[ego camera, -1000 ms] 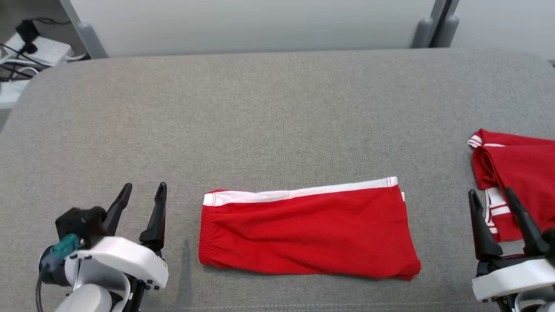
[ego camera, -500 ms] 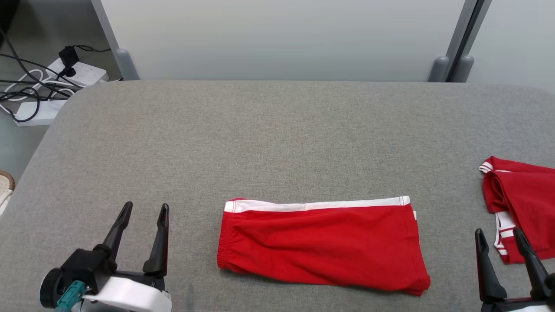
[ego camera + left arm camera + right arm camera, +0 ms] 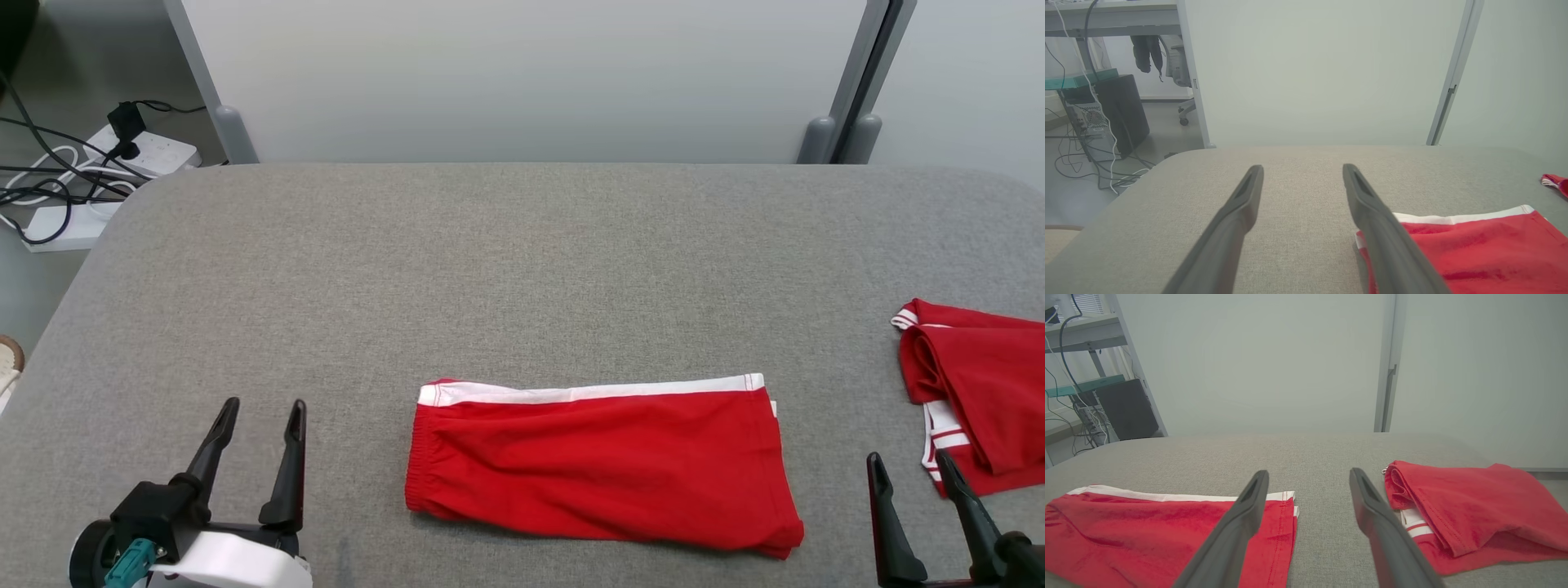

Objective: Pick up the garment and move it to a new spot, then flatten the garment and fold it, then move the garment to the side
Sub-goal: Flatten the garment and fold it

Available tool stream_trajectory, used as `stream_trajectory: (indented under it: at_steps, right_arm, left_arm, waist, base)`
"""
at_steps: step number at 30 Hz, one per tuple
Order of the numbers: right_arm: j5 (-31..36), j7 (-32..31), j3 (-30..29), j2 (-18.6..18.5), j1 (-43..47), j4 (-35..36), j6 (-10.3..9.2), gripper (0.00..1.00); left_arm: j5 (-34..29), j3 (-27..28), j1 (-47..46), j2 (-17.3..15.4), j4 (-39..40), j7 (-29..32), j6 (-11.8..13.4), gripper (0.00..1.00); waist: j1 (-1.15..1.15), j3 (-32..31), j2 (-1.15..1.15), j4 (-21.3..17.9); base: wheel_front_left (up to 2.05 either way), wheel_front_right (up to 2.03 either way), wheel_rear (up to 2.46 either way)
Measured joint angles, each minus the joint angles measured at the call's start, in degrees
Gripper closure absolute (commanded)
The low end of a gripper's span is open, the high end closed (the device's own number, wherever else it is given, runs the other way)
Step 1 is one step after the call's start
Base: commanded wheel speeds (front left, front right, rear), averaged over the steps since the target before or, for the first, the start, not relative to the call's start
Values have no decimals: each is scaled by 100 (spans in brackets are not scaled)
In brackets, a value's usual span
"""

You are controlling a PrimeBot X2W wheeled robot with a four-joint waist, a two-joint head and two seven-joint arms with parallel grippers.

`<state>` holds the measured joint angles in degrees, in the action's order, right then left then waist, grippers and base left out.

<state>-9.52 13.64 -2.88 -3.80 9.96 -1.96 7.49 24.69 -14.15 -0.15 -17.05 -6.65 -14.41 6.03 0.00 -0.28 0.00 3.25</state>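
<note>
Head view shows the garment [image 3: 600, 465], red shorts with a white band along the far edge. It lies folded flat as a long rectangle on the grey padded table [image 3: 522, 261], close to the front edge and roughly midway between the 2 grippers. Its gathered elastic waist points to the robot's left and the leg hems point to the right. A few soft creases run across the cloth.

At the lower left, the left gripper [image 3: 265, 403] is above bare table beside the waist end, clear of the cloth. Its 2 dark fingers are spread wide with nothing between them. In the left wrist view, 1 finger crosses in front of the waist corner.

At the lower right, the right gripper [image 3: 909, 457] is also spread wide and empty. It sits over the bare strip between the garment's hem end and the other red garment [image 3: 976, 392]. That piece is loosely folded, with white stripes showing at its edge, and lies at the table's right side, apart from the shorts.

Behind the table stand pale partition panels [image 3: 522, 73] on grey posts. On the floor at the far left lie a white power strip [image 3: 143, 151] with black cables and the rim of a basket [image 3: 8, 359].
</note>
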Motion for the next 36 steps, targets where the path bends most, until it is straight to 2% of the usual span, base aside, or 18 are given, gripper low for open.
stream_trajectory:
  at_steps: [21, 28, 36]
  right_arm:
    - [-2, 8, -53, 10, -31, -176, 0, 0]
    - [-201, -169, -29, -270, -592, -1149, 0, 0]
    - [-694, -247, 552, -452, -1243, -2787, 0, 0]
  left_arm:
    - [-312, 242, 4, 274, -185, 0, -256, 0]
    - [-416, 188, -55, 390, -236, 0, -357, 0]
    - [-513, 116, -287, 579, -401, 0, -563, 0]
  waist:
    - [0, 108, 0, 37]
    - [0, 240, 0, 257]
    - [0, 357, 0, 646]
  base:
    - [0, 0, 0]
    - [0, 0, 0]
    - [0, 0, 0]
